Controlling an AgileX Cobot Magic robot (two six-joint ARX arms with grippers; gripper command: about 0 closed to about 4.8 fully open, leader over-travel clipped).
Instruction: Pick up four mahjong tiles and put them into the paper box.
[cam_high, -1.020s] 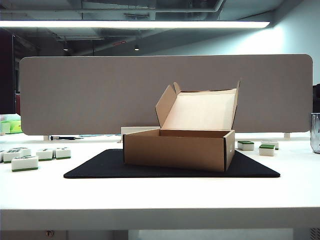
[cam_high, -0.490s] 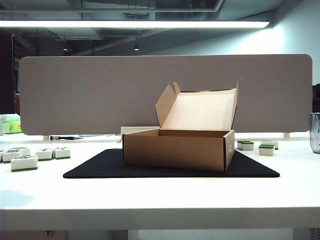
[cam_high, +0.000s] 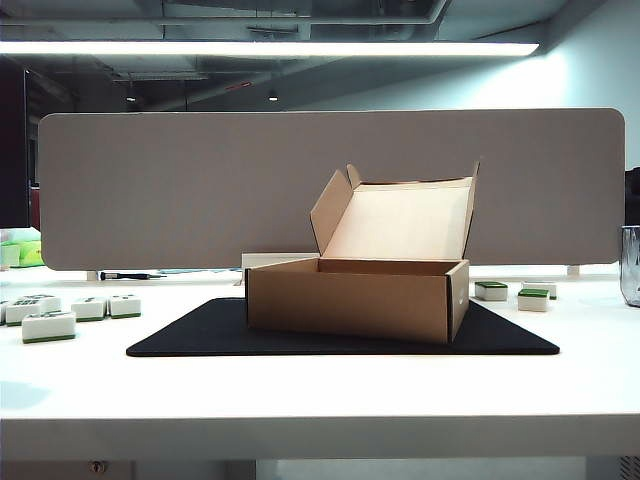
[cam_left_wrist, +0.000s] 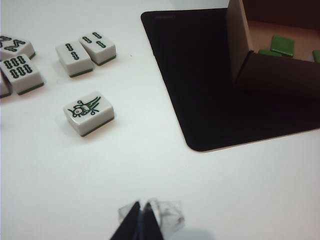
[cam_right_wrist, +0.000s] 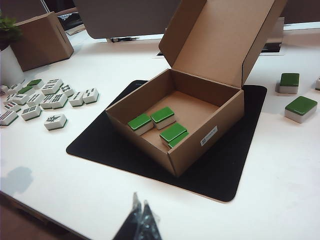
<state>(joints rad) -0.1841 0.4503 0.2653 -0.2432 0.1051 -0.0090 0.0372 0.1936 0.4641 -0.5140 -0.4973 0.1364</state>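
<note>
Leftmost, white-faced tiles (cam_left_wrist: 89, 113) are scattered on the table (cam_high: 320, 390), apart from the black mat (cam_high: 200, 335). Left gripper (cam_left_wrist: 140, 212) is seen closed and empty over bare tabletop near the mat's corner. Centrally, the paper box (cam_right_wrist: 200, 135) stands open on the mat; four mahjong tiles (cam_right_wrist: 162, 117) lie inside. Right gripper (cam_right_wrist: 140, 210) is closed, empty, above the table's near edge.

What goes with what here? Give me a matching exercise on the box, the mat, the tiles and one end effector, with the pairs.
Things:
1. paper box
2. black mat
3. green-backed mahjong tiles
4. bird-marked tile
5. left end effector

States:
A. shut, above bare table
B. lid up
C. face up, off the mat
D. under the box
E. inside the box

Pairs: 1-B, 2-D, 3-E, 4-C, 5-A
</note>
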